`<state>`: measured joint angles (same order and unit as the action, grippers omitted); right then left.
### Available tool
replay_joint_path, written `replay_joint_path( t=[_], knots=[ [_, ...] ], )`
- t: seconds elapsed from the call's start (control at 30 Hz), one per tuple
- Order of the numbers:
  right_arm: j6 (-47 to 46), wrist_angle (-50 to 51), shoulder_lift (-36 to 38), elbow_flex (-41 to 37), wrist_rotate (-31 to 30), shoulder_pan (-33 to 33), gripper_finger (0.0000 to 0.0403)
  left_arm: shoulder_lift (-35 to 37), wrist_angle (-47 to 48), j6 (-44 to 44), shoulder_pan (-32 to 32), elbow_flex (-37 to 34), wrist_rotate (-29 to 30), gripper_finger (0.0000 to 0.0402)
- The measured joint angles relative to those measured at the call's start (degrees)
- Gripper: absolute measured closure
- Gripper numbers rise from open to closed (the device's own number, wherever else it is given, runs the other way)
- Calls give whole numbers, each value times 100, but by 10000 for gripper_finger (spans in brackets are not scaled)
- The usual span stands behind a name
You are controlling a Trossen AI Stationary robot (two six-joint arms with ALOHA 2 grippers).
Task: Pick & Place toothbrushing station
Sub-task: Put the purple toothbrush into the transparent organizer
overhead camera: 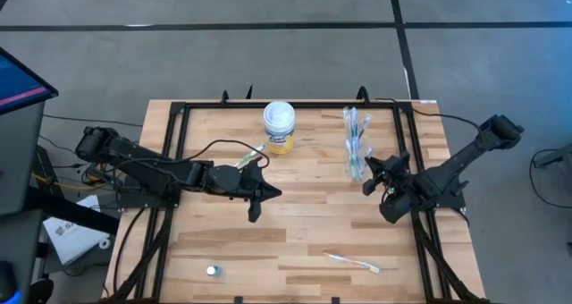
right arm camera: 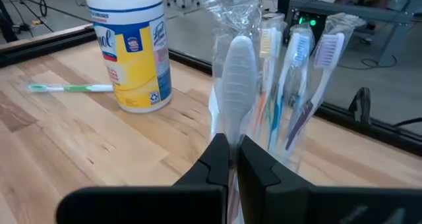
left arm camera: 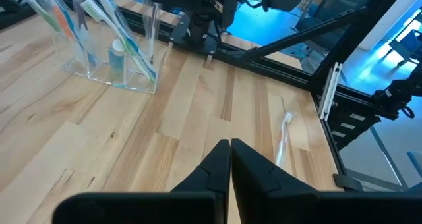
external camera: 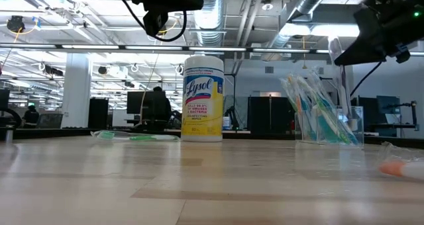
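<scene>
Left tool (overhead camera: 256, 199) pinched to nothing, holding nothing, hovering over counter (overhead camera: 295, 232) centre-left. Right tool (overhead camera: 374, 174) also closed tight, holding a clear-wrapped toothbrush upright, just beside the clear toothbrush holder (overhead camera: 357, 145), at the holder's 5 o'clock in the high view.

Holder: transparent hard plastic, boxy cups in a row, sits at counter's 2 o'clock. Slim toothbrushes (right arm camera: 293, 85) stand tilted in it, white, blue, green and orange handles, bristle heads up; one in crinkly clear wrap (right arm camera: 239, 72). Small blue tube (left arm camera: 117, 56) upright inside.

Loose white toothbrush (overhead camera: 353, 262) flat on counter at 5 o'clock, well apart from holder. Green-and-white toothbrush (right arm camera: 69, 87) flat at the 8 o'clock side of the Lysol wipes canister (overhead camera: 279, 126). Canister: cylinder, white lid, yellow label, at 12 o'clock. Small round cap-like item (overhead camera: 213, 271) at 7 o'clock; cannot tell what.

Counter: pale butcher-block wood, visible grain, black metal frame (overhead camera: 183, 107) around.
</scene>
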<state>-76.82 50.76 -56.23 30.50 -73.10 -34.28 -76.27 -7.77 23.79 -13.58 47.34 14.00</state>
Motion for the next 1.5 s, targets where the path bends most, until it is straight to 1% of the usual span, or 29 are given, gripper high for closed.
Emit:
replay_joint_path(
  t=[0.3, 0.47, 0.57, 0.7, 0.9, 1.0, 1.2, 1.33, 1.5],
  knots=[
    [-751, 273, -404, -28, 118, 33, 403, 0, 0, 0, 0, -1, 0, 395],
    [-1173, 249, -483, -278, 244, 72, 403, 0, 0, 0, 0, -1, -3, 395],
    [-1262, 259, -474, -302, 269, 72, 402, 0, -9, 0, 0, -24, -3, 395],
    [-1265, 241, -452, -305, 280, 72, 400, 0, -6, 0, 0, -38, -5, 395],
    [-1282, 205, -452, -307, 409, 75, 385, 0, -2, 2, 0, -36, -11, 395],
    [-1191, -58, -450, -400, 359, 88, 383, -1, -4, 2, 0, -37, -28, 395],
    [-976, -279, -450, -411, 372, 201, 380, 0, -4, 2, 0, -36, -24, 395],
    [-896, -295, -490, -420, 464, 216, 364, 0, -2, 2, 0, -36, -22, 395],
    [-676, -302, -485, -420, 458, 216, 334, 0, 0, 2, 0, -36, -20, 395]
  ],
)
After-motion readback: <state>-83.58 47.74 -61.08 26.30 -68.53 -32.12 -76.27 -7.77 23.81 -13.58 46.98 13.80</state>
